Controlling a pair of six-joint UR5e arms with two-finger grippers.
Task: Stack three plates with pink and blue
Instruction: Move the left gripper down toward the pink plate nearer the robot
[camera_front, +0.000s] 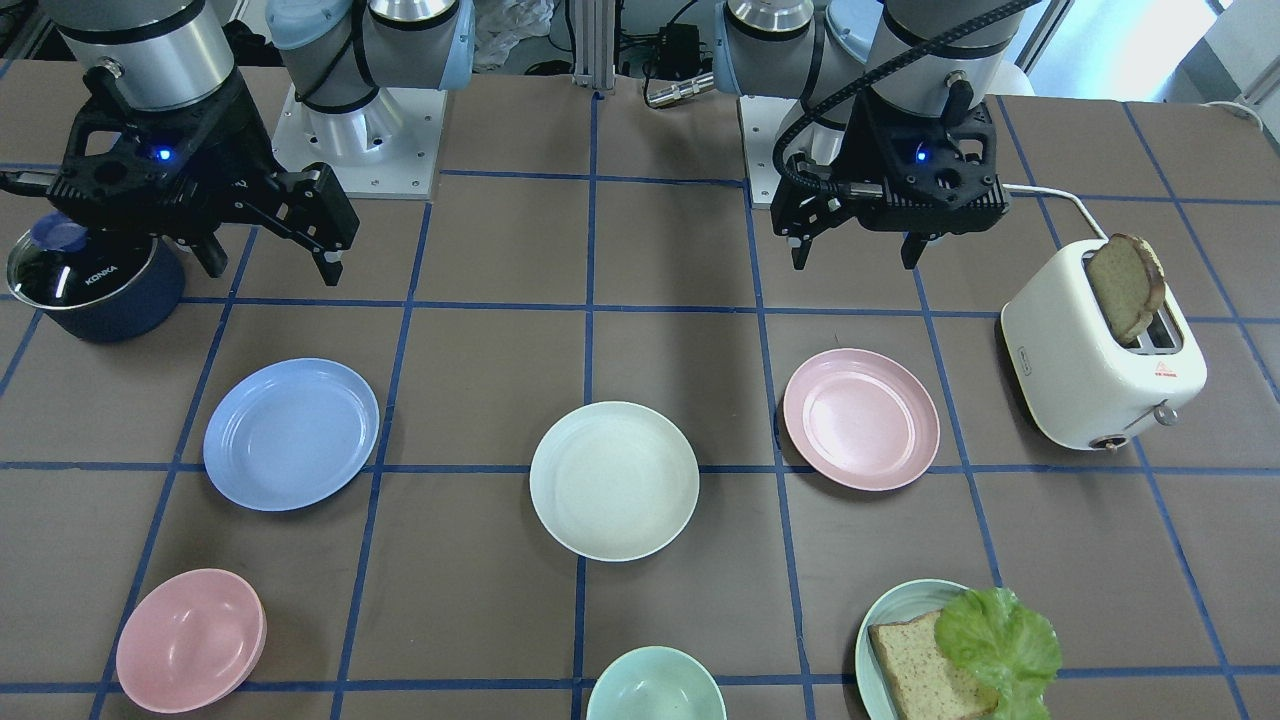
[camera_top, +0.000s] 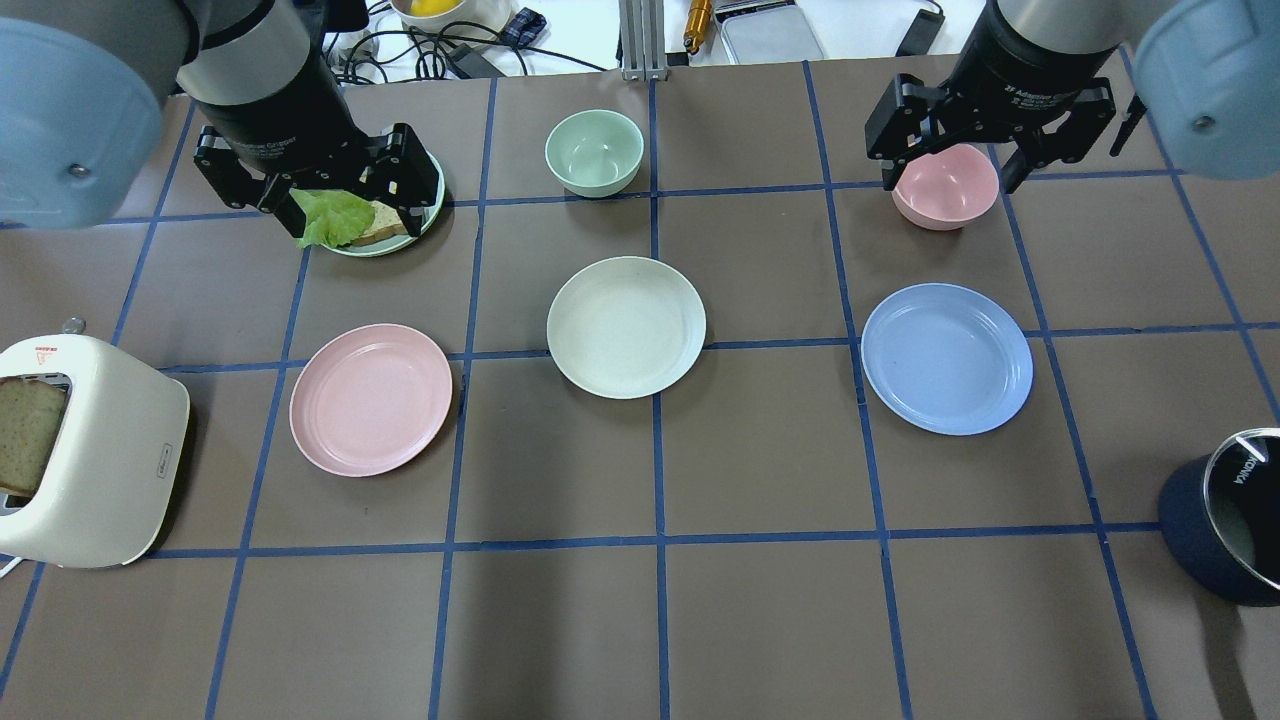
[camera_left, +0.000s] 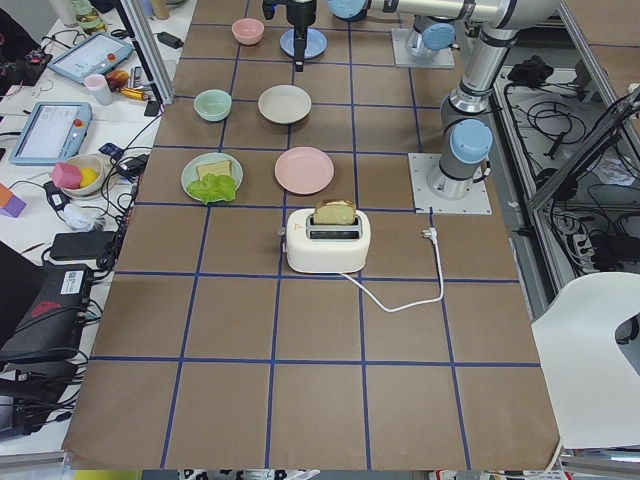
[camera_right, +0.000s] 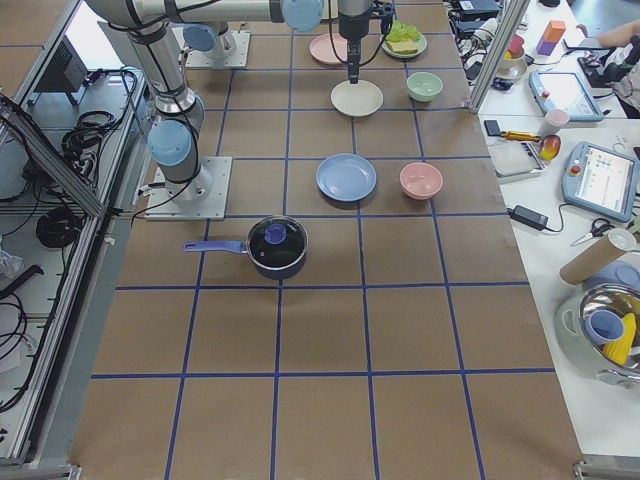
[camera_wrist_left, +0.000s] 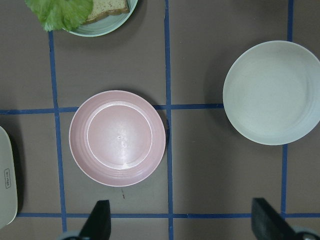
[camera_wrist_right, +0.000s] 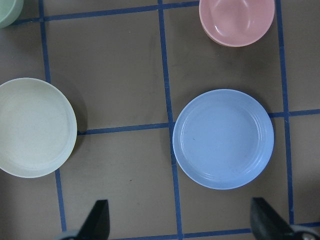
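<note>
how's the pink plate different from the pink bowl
The pink plate is shallow and nearly flat; the pink bowl is deeper. The plate is wider than the bowl. The plate lies on the robot's left side, the bowl on its right. Both are pale pink, round and empty.

Even, diffuse light from above keeps the brown counter (camera_front: 500, 250) bright in every view, with narrow soft shadows hugging the pink plate (camera_wrist_left: 117, 138) and the white plate (camera_wrist_left: 272, 92) and broad faint ones beneath the arms. White streaks of glare cross the glass pot lid (camera_front: 60, 265), and the background at the front-facing view's upper right is washed out. The left end effector (camera_wrist_left: 182, 225) appears slightly soft at its fingertips (camera_wrist_left: 100, 220) along the wrist view's lower edge.
</note>
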